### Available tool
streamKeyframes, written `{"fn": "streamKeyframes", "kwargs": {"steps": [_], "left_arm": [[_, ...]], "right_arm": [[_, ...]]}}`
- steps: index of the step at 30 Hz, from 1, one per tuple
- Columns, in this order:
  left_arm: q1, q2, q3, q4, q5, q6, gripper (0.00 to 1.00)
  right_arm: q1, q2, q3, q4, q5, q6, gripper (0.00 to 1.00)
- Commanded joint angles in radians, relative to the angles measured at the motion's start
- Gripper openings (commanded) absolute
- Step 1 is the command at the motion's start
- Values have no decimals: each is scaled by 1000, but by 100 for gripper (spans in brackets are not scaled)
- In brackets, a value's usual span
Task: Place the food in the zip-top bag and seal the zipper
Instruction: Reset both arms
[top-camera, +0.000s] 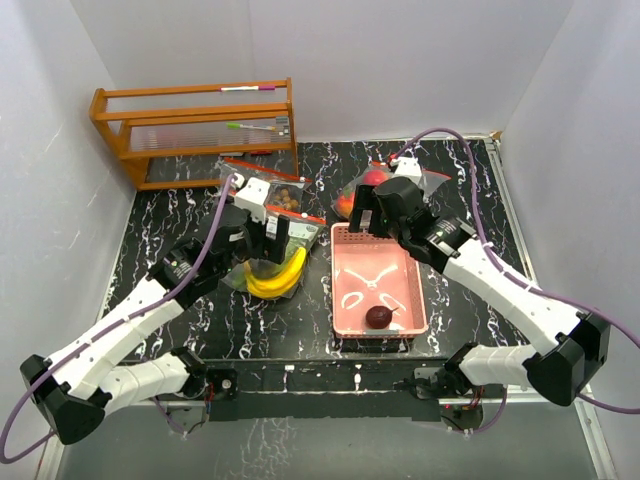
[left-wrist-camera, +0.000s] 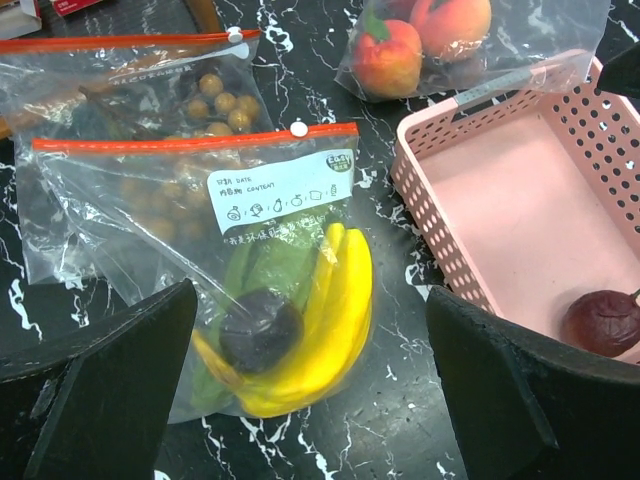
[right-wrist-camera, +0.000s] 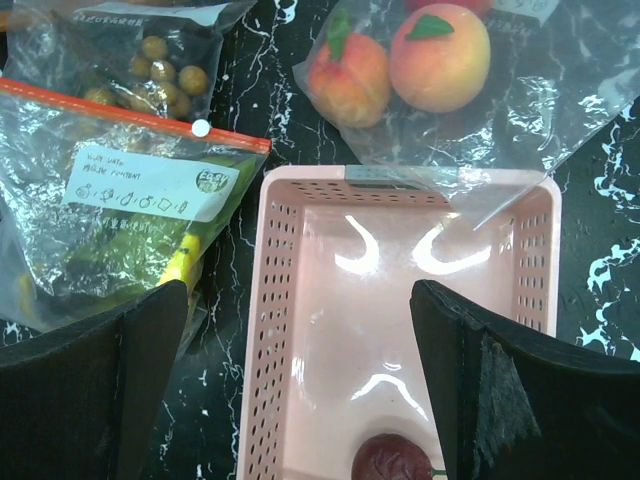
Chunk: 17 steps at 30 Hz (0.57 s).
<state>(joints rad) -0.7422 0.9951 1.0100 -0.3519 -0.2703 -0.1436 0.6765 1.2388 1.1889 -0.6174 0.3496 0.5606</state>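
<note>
- Black, white-veined marble-look table (top-camera: 170, 215): hard, slick and flat, carrying everything below.
- Orange-brown slatted wooden rack (top-camera: 195, 130): at the far left corner, well apart from the work.
- Pink perforated plastic basket (top-camera: 338, 290): stiff and glossy with shallow walls, right of centre, just beside the bags.
- Clear crinkly zip-top bag with a white label (left-wrist-camera: 150, 210): lying flat left of the basket.
  - Thin, limp, slippery film.
  - Probably best pinched at the stiffer orange-red zipper strip (left-wrist-camera: 190, 137), not the loose body.
  - Cannot tell whether sealed along its whole length.
- Two more clear bags behind:
  - One of small tan round longans (left-wrist-camera: 215, 100).
  - One of orange-red peach-like fruits (right-wrist-camera: 440, 55), draped onto the basket's far rim.
- Left gripper (top-camera: 270, 238): black fingers spread wide above the labelled bag, gripping nothing.
- Right gripper (top-camera: 368, 220): likewise parted and empty, poised over the basket's far end.
- Yellow curved bananas (left-wrist-camera: 335, 320): inside the labelled bag with green produce (left-wrist-camera: 275, 265) and a dark round fruit (left-wrist-camera: 260, 330).
- Dark purple mottled round fruit (right-wrist-camera: 392, 463): alone at the basket's near end, not yet bagged.
  - Probably light and firm-skinned, apt to roll on the smooth floor.
  - Best taken across its widest part with a gentle squeeze, clear of the thin stem.
- White zipper slider (left-wrist-camera: 298, 129): a small hard bead, short of the strip's right end.
</note>
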Motion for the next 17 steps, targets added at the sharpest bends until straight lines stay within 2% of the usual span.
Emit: {"fn": "streamKeyframes", "kwargs": {"steps": [1,17], "left_arm": [[7,-12,20,40,12,-12,97],[9,-6,41,42,18,6,97]], "right_arm": [[-3,-41,8,31,66,21,98],[-3,-59,6,-13,107,32,100]]}}
